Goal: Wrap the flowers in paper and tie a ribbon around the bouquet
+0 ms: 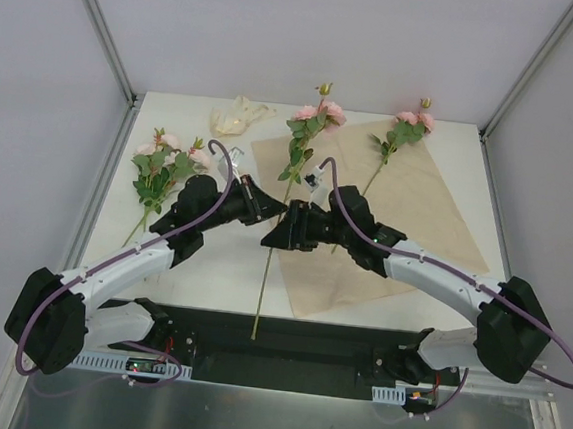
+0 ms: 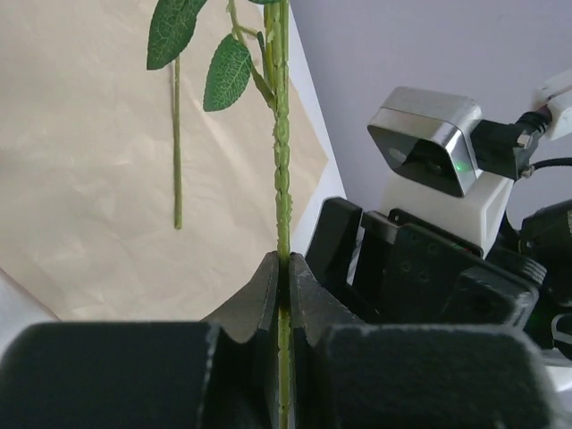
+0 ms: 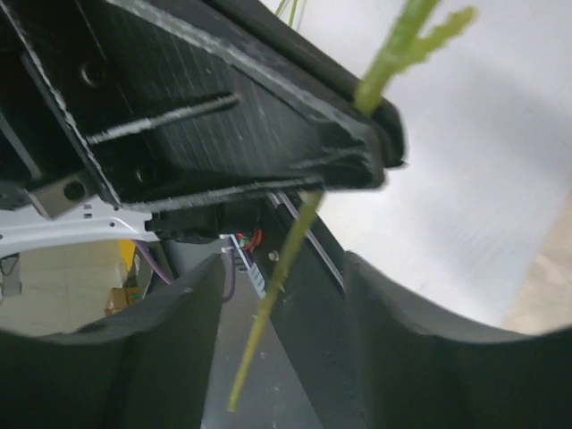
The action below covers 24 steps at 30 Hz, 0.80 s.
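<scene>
The left hand point(image 2: 284, 266) is clamped on a long flower stem point(image 2: 282, 161) at centre frame; the right hand point(image 3: 281, 295) stands wide around the same stem. Paper point(image 1: 407, 215) lies right of centre, the ribbon point(image 1: 238, 117) upper centre, more flowers point(image 1: 165, 164) at left on the worktop point(image 1: 226, 270).

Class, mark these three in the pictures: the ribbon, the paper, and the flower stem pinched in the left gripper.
ribbon point(image 1: 237, 117), top view, middle of the bunched strip.
paper point(image 1: 426, 207), top view, bare right-hand part of the sheet.
flower stem point(image 2: 282, 170), left wrist view, stalk below the leaves.
</scene>
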{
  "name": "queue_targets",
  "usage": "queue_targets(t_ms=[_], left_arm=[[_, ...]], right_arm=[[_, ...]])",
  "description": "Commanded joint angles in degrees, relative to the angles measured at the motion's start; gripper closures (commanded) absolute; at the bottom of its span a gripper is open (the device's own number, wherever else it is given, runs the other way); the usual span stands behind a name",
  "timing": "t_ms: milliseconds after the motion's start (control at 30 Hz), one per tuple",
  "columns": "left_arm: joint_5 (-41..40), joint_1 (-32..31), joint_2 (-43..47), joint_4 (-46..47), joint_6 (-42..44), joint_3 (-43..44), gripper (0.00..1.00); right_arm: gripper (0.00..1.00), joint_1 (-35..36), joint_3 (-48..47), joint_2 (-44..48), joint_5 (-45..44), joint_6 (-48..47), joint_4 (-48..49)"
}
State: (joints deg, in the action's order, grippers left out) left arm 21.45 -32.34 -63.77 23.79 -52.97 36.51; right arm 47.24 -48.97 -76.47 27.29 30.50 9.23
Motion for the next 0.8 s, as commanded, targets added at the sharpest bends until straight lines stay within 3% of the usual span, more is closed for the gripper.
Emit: queue_targets(t_ms=[0, 100, 133, 200, 233, 300, 367, 400, 533, 633, 767], left_arm=[[-2.55, -0.62, 2.33, 8.2, -2.93, -2.32, 1.0], [-1.77, -0.62, 3.65, 8.64, -2.05, -2.5, 1.0], [-1.33, -0.62, 3.65, 8.55, -1.7, -2.32, 1.0], [0.68, 0.68, 3.48, 5.67, 2.75, 0.73, 1.0], [2.7, 1.39, 3.39, -4.53, 5.57, 3.1, 0.88], [0.1, 2.45, 4.87, -14.61, 14.68, 8.98, 0.62], [-3.86, 4.64, 9.33, -22.63, 19.72, 9.89, 0.2], [-4.83, 5.43, 10.93, -25.08, 23.66, 10.33, 0.14], [-5.73, 9.83, 17.61, -32.75, 28.18, 9.98, 0.1], [-3.88, 10.72, 21.05, -34.6, 27.4, 7.79, 0.11], [-2.56, 10.72, 22.02, -34.43, 24.85, 4.54, 0.12]], right_arm=[[0.53, 1.54, -3.68, -1.67, -4.43, 3.51, 3.86], [0.81, 1.54, -3.59, -0.79, -7.41, 2.9, 2.29], [0.97, 1.54, -3.85, -0.88, -7.6, 2.64, 1.84], [1.0, 0.84, -3.76, -0.44, -9.52, 1.67, 0.27], [0.99, -0.65, -4.46, 0.17, -11.01, 1.32, -1.83], [1.0, -3.46, -5.69, 0.44, -13.22, -0.69, -8.95], [1.0, -9.69, -7.97, -0.26, -14.1, -1.58, -17.47], [1.0, -12.06, -8.94, -0.87, -13.84, -2.54, -19.58], [1.0, -25.14, -17.63, -6.22, -19.54, -11.48, -34.76], [1.0, -31.66, -29.22, -16.58, -16.57, -15.98, -41.9], [0.99, -33.62, -38.56, -26.88, -15.69, -18.89, -42.9]])
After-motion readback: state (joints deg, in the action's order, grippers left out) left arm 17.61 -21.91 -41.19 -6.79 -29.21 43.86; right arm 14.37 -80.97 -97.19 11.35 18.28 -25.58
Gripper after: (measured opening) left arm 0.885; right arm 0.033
